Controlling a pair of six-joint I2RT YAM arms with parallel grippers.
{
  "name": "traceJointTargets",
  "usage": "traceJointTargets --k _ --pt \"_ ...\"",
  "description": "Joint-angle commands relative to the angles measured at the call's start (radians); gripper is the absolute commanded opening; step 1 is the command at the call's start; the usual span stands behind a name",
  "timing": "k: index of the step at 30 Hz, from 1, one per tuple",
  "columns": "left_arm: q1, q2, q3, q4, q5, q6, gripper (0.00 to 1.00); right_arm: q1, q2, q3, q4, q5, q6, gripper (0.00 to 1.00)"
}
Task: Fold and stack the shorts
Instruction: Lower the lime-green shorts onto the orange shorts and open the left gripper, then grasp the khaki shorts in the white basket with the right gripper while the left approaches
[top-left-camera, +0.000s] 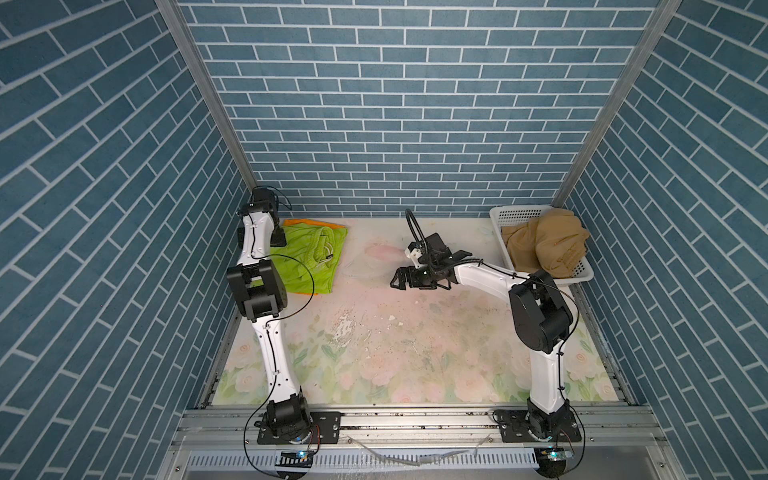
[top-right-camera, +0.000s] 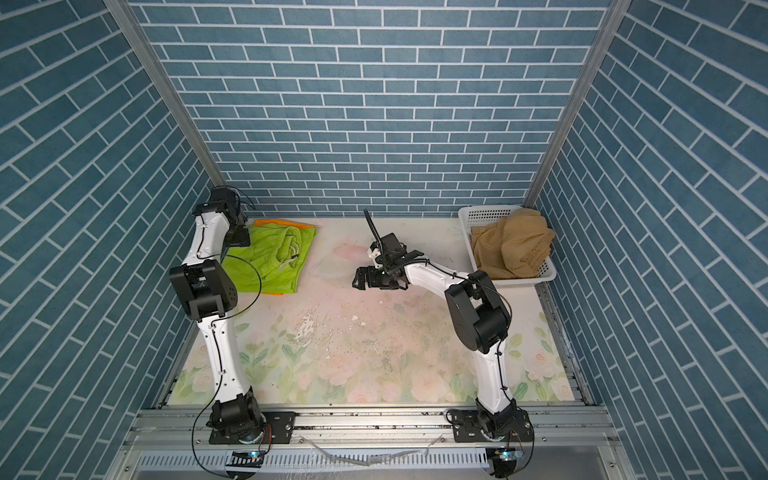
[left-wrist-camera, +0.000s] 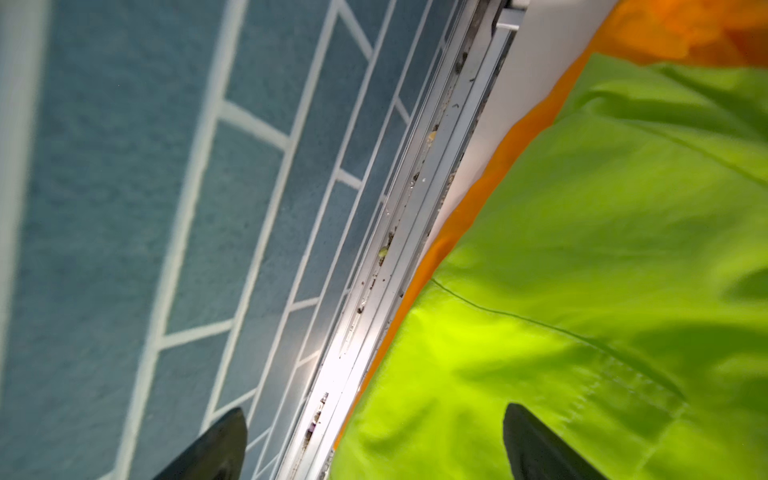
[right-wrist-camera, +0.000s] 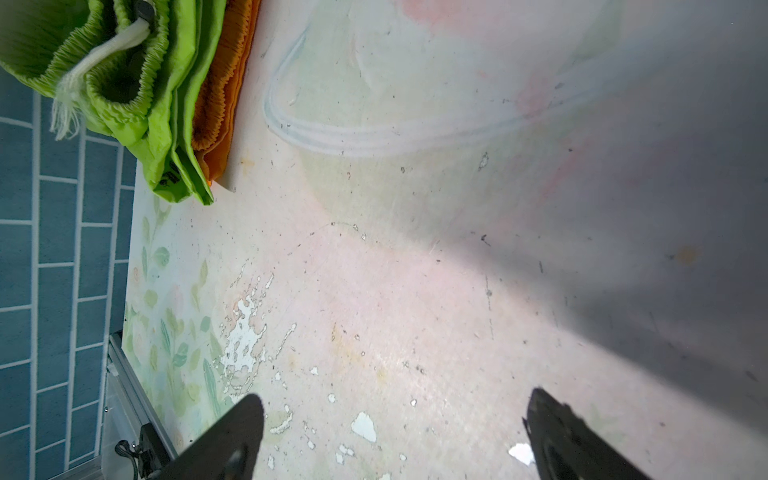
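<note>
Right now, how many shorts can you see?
3. The green shorts lie on the orange shorts at the table's far left. The tan shorts sit in the basket at far right. More could be hidden beneath them.

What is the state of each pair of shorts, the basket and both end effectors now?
lime green shorts, folded, top of the stack
orange shorts, flat beneath the lime green shorts, only edges showing
tan shorts, crumpled in the basket
basket, upright
left end effector, open, empty
right end effector, open, empty
</note>
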Motion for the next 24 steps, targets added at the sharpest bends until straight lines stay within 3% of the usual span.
traceJointTargets --k 1,4,10,17,24 --pt "-0.014 -0.119 -0.005 -0.020 0.079 -0.046 1.00 0.006 -0.077 -0.004 -0.041 0.026 -0.029 0.99" --pt "-0.067 -0.213 -0.048 -0.003 0.118 -0.049 1.00 0.001 -0.133 -0.017 -0.068 0.066 -0.046 0.99" --pt "-0.243 -0.411 -0.176 0.051 0.093 -0.044 1.00 -0.053 -0.254 -0.038 -0.132 0.152 -0.064 0.99" --pt "-0.512 -0.570 -0.241 0.104 -0.029 -0.043 1.00 -0.254 -0.321 0.046 -0.252 0.265 -0.063 0.99" --pt "-0.802 -0.593 -0.260 0.191 -0.164 0.063 1.00 -0.502 -0.368 0.043 -0.275 0.452 -0.049 0.99"
